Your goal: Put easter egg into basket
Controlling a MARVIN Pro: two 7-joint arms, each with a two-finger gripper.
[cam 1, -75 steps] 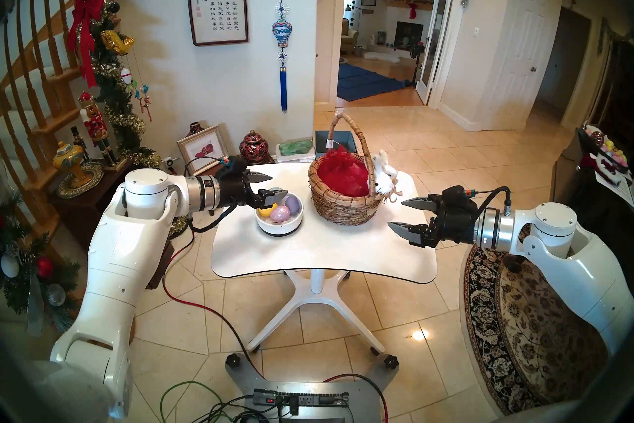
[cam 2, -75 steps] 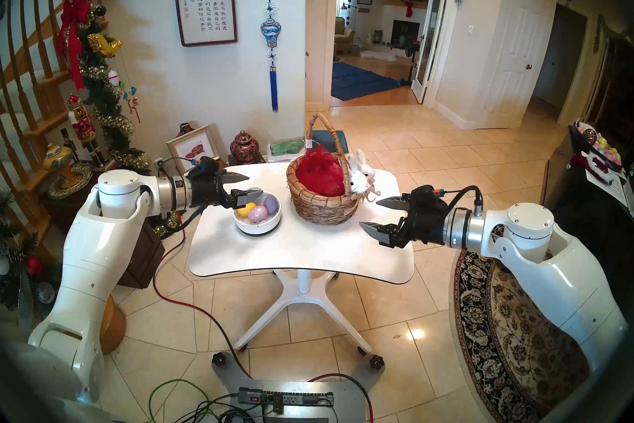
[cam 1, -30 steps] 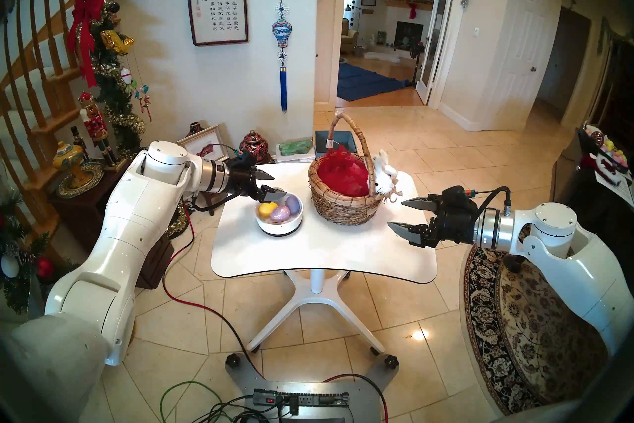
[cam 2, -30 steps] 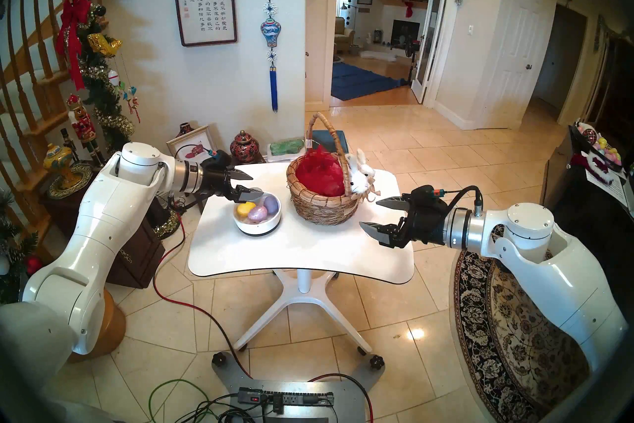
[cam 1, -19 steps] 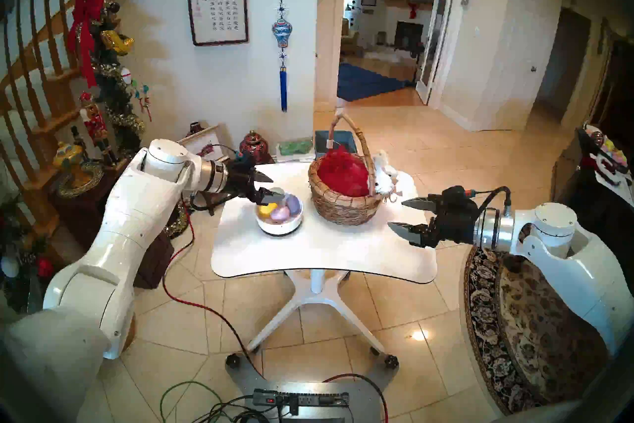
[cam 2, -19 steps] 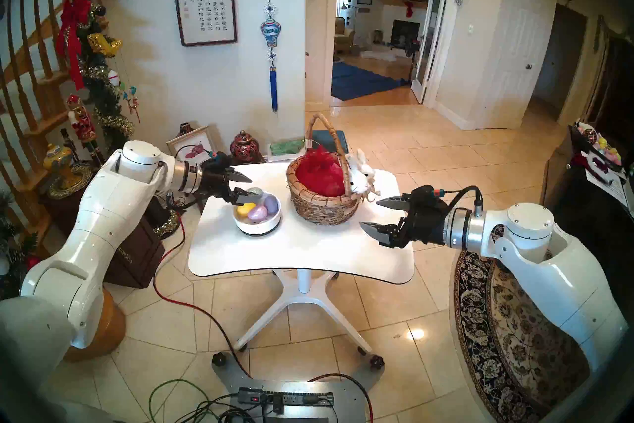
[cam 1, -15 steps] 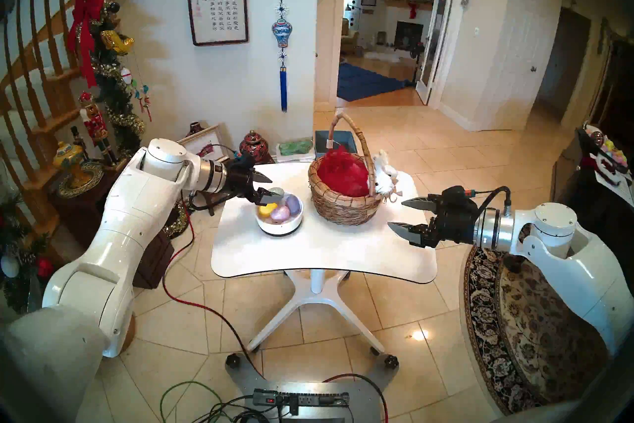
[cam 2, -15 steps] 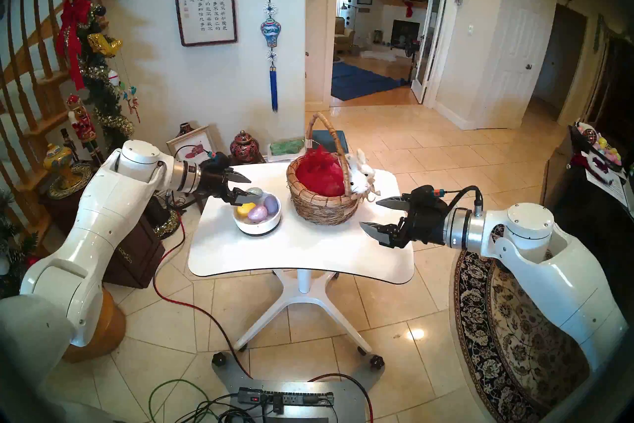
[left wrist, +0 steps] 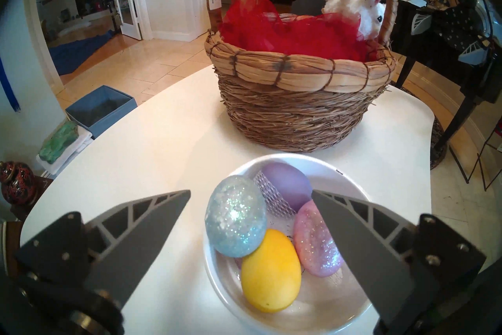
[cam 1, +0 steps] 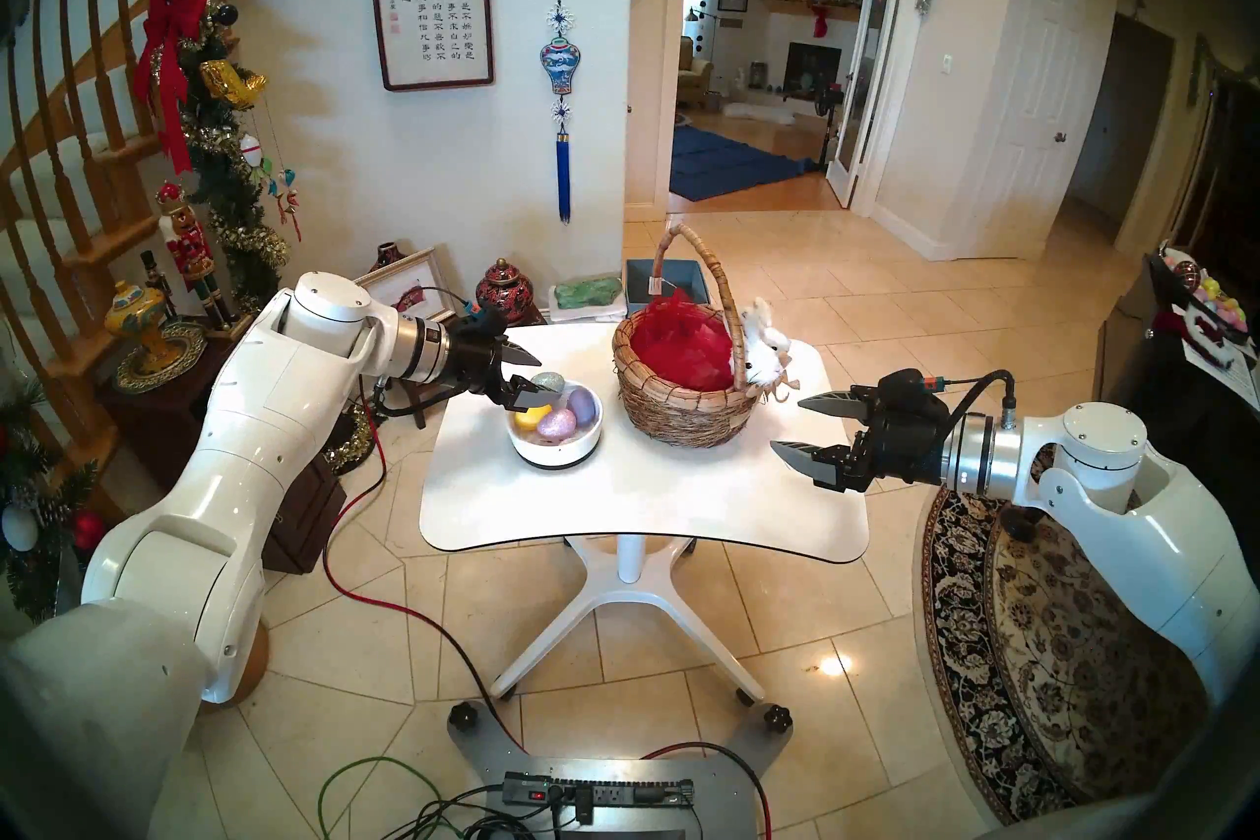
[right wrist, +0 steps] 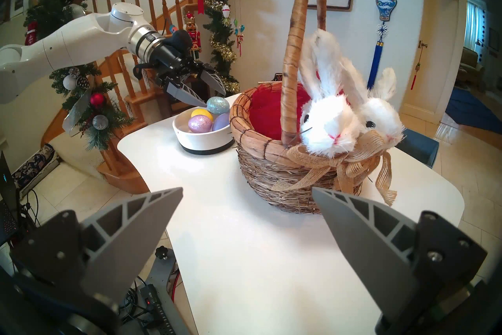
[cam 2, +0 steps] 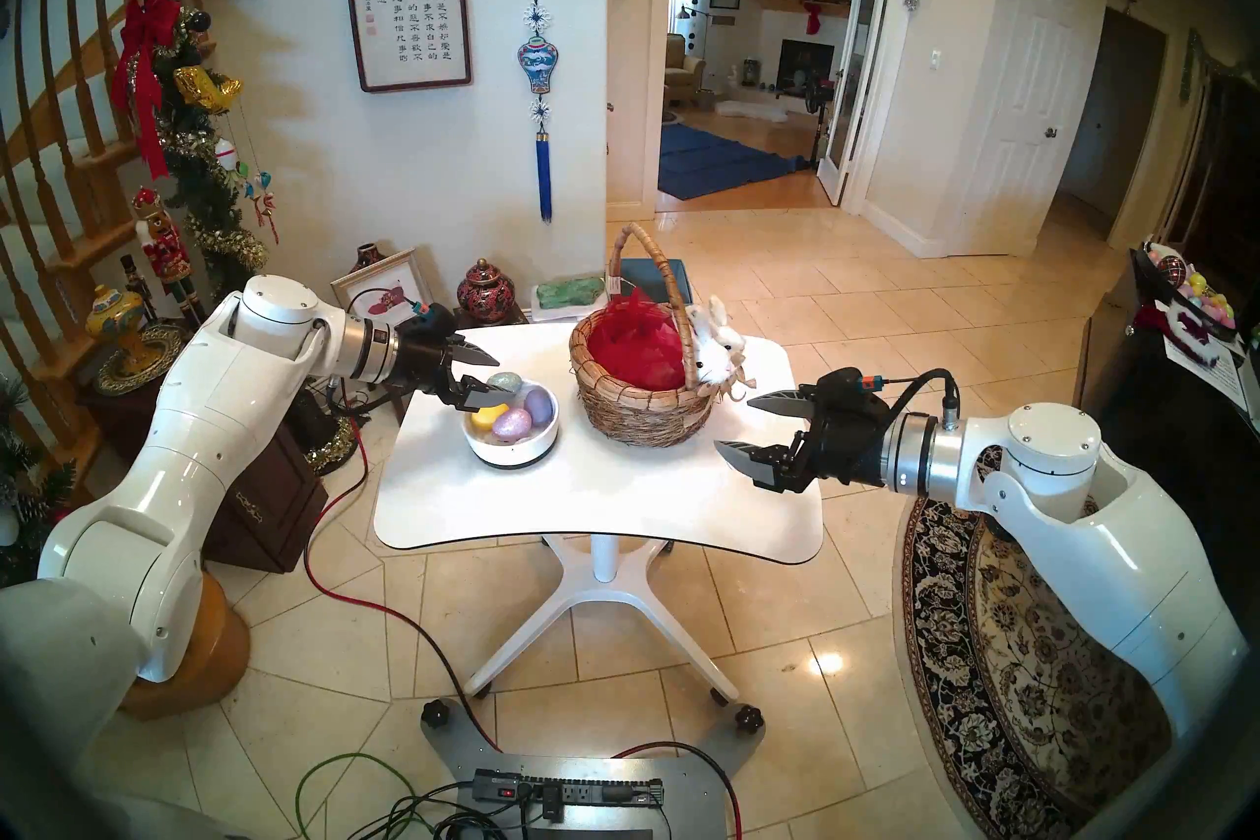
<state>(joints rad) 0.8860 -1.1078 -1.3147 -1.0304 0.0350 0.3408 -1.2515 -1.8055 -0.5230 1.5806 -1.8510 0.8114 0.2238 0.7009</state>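
Note:
A white bowl (cam 1: 592, 435) at the table's left holds several easter eggs: a blue glitter egg (left wrist: 235, 216) on top at the far left, a yellow egg (left wrist: 271, 270), a pink glitter egg (left wrist: 316, 239) and a purple egg (left wrist: 286, 183). My left gripper (left wrist: 251, 191) is open, tilted down over the bowl, with one finger on each side of the blue glitter egg and not touching it. The basket (cam 1: 682, 409), with red lining, an arched handle and white plush bunnies (right wrist: 330, 125), stands just right of the bowl. My right gripper (cam 1: 785, 424) hangs open and empty to the right of the basket.
The white table (cam 1: 648, 504) is small, with rounded edges. A blue box (left wrist: 100, 108) and a folded cloth lie on the floor behind it. A dark cabinet with vases (cam 1: 146, 334) stands under my left arm. A power strip and cables (cam 1: 600, 794) lie at the front.
My left gripper has dipped and drawn back a little over the bowl, so the blue glitter egg now shows past its lower finger. The right arm has not moved.

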